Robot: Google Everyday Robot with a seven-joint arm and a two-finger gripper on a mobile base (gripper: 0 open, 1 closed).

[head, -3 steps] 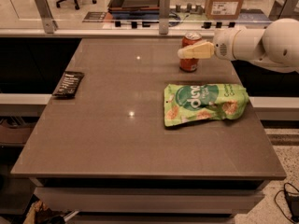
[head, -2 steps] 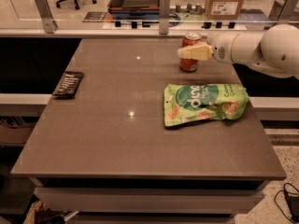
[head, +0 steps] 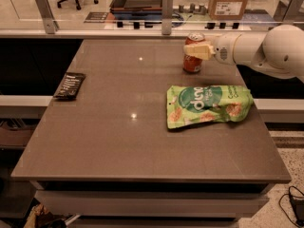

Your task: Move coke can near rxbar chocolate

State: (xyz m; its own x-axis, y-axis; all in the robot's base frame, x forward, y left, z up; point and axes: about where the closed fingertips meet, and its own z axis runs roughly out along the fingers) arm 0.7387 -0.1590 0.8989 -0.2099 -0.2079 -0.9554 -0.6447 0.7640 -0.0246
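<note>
Currently hand (head: 198,50) against the upright coke can (head: 192,63), grasp not discernible; rxbar chocolate (head: 70,85) well apart.

Large white letters across the green snack bag (head: 206,103), not sure to read. White lettering on the black rxbar chocolate (head: 70,85), too small to read. No readable script on the coke can (head: 191,65), partly covered by the gripper (head: 198,51) at its upper half. White label on the cardboard box (head: 229,1), unreadable.
</note>
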